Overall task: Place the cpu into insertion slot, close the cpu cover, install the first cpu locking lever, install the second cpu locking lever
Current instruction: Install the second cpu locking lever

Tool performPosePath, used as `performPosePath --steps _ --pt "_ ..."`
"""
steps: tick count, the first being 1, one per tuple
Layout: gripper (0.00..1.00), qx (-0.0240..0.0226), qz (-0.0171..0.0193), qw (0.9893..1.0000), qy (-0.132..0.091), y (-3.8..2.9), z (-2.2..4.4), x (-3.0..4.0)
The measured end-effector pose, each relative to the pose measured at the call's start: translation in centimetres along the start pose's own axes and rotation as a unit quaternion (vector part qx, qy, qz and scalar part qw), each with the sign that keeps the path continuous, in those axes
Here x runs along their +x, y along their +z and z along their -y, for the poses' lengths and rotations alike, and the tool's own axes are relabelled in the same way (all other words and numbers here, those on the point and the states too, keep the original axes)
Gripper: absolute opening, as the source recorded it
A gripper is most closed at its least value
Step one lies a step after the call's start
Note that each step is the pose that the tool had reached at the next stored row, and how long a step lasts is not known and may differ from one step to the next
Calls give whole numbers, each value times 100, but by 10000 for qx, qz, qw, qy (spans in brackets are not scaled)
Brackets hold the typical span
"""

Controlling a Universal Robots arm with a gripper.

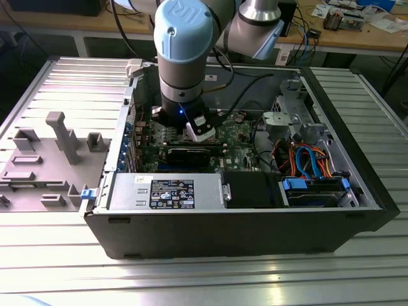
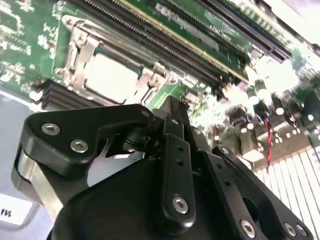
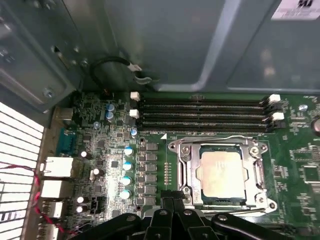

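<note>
Cpu (image 3: pixel 222 173), first wrist view: the dull silver square chip lies flat in the insertion slot (image 3: pixel 186 172), face up, its edges running parallel to the long black memory slots (image 3: pixel 202 115) beside the socket. The cpu cover (image 3: pixel 259 172), a thin bright metal frame, lies down around the chip, and a thin wire lever (image 3: pixel 210 140) runs along the side nearest the memory slots. The board (image 3: pixel 295 165) is green and studded with small round capacitors. The black pincer (image 3: pixel 172 210) hangs just beside one edge of the socket; its fingertips sit close together with nothing between them, clenched on no object.

Second wrist view: the chip (image 2: pixel 112 77) shows as a pale, smooth square inside the shiny frame (image 2: pixel 82 55). The pincer (image 2: pixel 175 107) appears as matte black linked bars fixed with bright screws, its tips meeting just beside the socket.

Exterior view: the arm (image 1: pixel 182 57), with grey tube and pale blue joint caps, reaches straight down into an open black computer case (image 1: pixel 229 223). The pincer (image 1: pixel 196 137) sits low over the green board (image 1: pixel 239 143). The case lies on a ribbed metal bench (image 1: pixel 191 280).
</note>
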State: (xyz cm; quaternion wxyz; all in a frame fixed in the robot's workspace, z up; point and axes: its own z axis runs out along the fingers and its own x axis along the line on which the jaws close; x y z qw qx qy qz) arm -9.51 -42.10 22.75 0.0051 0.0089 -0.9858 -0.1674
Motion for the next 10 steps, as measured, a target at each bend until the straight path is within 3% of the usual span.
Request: performPosePath --steps 1,10 --pt "11 1 0 10000 0 -36 -12 1" --pt "11 0 -3 10000 1 -38 -13 2"
